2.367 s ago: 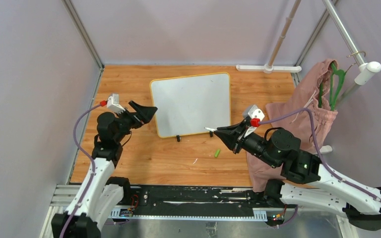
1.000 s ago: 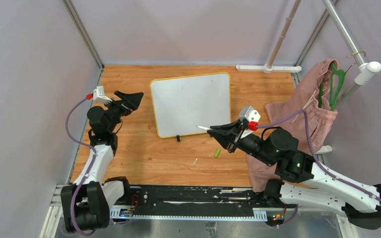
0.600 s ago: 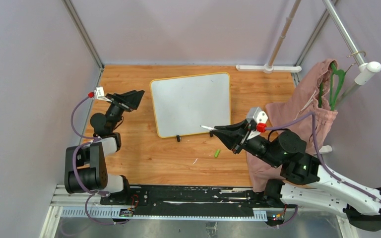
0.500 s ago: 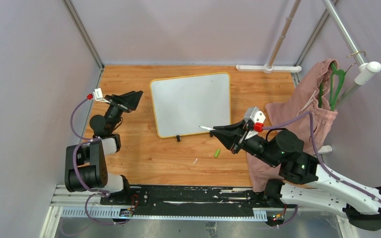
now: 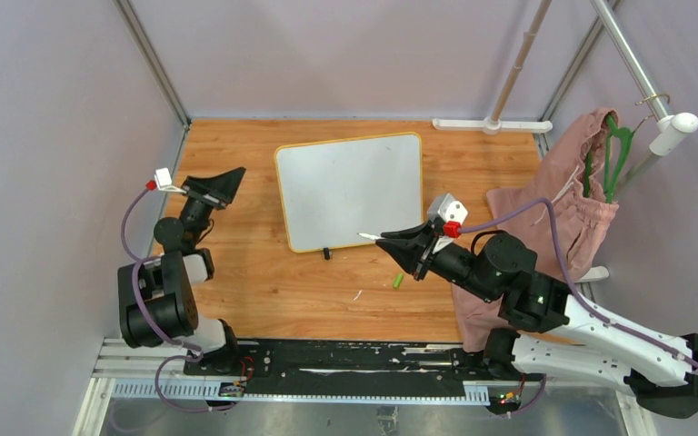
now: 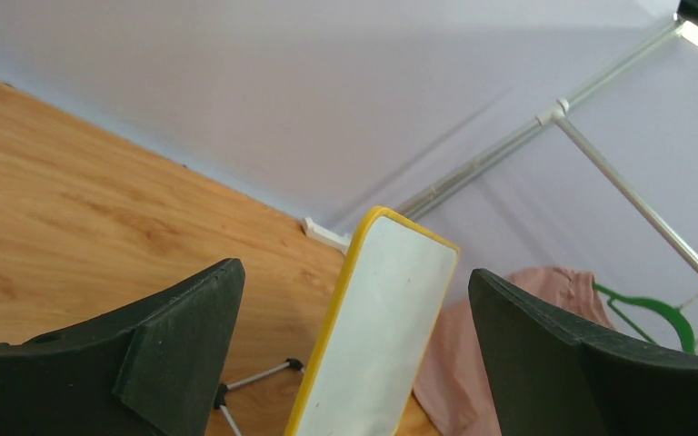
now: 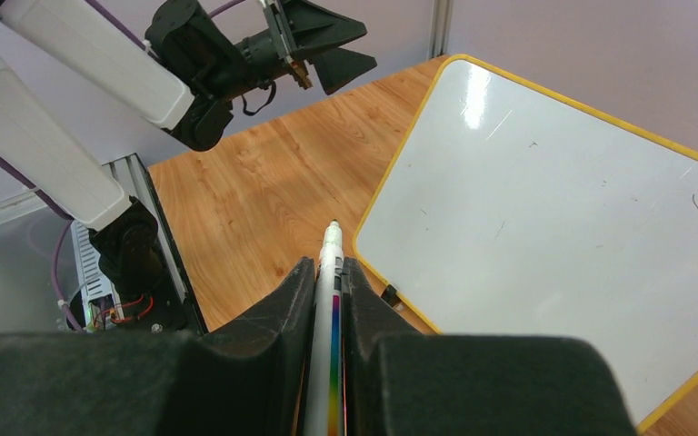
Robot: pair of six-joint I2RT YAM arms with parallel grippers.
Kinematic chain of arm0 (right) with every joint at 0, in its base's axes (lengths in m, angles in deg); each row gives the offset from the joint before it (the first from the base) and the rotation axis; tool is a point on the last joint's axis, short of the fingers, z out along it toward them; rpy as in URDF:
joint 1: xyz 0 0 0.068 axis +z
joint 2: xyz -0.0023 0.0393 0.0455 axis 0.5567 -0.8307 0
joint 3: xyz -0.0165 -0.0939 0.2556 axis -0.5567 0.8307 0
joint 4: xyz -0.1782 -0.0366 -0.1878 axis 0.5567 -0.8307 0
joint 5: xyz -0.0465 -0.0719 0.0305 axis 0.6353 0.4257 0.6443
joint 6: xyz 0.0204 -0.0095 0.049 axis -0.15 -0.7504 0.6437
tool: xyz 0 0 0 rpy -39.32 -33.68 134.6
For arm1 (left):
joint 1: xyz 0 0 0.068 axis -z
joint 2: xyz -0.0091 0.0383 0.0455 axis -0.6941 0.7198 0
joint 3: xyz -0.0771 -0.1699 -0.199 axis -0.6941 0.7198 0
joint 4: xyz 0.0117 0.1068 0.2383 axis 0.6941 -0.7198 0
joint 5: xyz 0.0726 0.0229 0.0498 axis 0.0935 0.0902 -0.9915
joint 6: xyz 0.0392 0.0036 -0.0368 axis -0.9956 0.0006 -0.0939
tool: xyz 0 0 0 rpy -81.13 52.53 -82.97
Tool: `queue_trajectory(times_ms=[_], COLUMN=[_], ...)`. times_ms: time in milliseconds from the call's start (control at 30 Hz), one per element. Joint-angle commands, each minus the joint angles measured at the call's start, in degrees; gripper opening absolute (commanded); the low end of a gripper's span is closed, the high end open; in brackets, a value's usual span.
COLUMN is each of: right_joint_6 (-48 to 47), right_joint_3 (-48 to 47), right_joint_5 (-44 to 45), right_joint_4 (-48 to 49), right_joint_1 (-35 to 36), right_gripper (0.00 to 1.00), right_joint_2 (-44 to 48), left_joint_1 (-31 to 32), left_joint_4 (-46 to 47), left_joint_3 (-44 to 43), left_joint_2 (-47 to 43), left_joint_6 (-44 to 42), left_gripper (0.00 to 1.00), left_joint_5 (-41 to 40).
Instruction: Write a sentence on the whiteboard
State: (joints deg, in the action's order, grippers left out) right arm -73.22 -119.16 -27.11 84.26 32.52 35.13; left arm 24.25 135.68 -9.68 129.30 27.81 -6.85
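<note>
Starting at the left: left end effector (image 5: 232, 186) spread wide, pinching nothing, tucked close to the left wall and a little apart from the whiteboard (image 5: 350, 186). A little farther from the board's left edge than in the earlier views; still reaching forward from its own base. Catches the yellow rim almost edge-on in its wrist view. Reads as clearing out of the way and leaving the writing to the other arm.

Moving to the middle: whiteboard propped on a stand on the desk (image 5: 264, 291), turned slightly, in the same spot as before. Glossy white face, rounded corners, thin yellow-orange rim, two small black feet at the near edge. Bears only faint specks and glare. Shows no sentence, not one green stroke, so puts the task at its very start.

Further right: small green piece (image 5: 398, 280) lying on the desk near the board, perhaps a cap, too small to tell. Then right end effector (image 5: 395, 245) pressed together on a white marker (image 7: 332, 272) with a rainbow strip, tip pointing forward. Has crept a little leftward over the last seconds. Holds the tip by the board's near edge now; not touching it. Suggests lining up for a first stroke, though probably calls for a reach farther toward the far left corner.

Far right: pink cloth (image 5: 554, 209) and green hanger (image 5: 613, 154), clear of the work.
</note>
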Motion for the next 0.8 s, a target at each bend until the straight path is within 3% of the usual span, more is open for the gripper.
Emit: queue_trajectory(times_ms=[0,233,467,767], right_joint_6=[0.07,0.07,0.57,0.55], right_joint_3=[-2.11,-2.19,-2.06,-3.16], right_joint_5=[0.85,0.88,0.82,1.04], right_joint_4=[1.79,2.6,3.13,3.75], right_joint_1=[0.13,0.19,0.19,0.19], right_gripper=[0.0,0.0,0.0,0.0], right_joint_2=[0.03,-1.34,-2.36,-4.51], left_joint_1=[2.73,7.39,7.98,10.06], left_joint_4=[1.68,1.81,2.24,3.03], left_joint_3=[-6.62,-8.32,-7.53,-10.15], left_joint_2=[4.74,10.28,13.52,16.04], left_joint_6=[-0.18,-4.49,-8.14,-9.83], left_gripper=[1.0,1.0,1.0,0.81], left_joint_5=[10.64,10.88,7.68,8.54])
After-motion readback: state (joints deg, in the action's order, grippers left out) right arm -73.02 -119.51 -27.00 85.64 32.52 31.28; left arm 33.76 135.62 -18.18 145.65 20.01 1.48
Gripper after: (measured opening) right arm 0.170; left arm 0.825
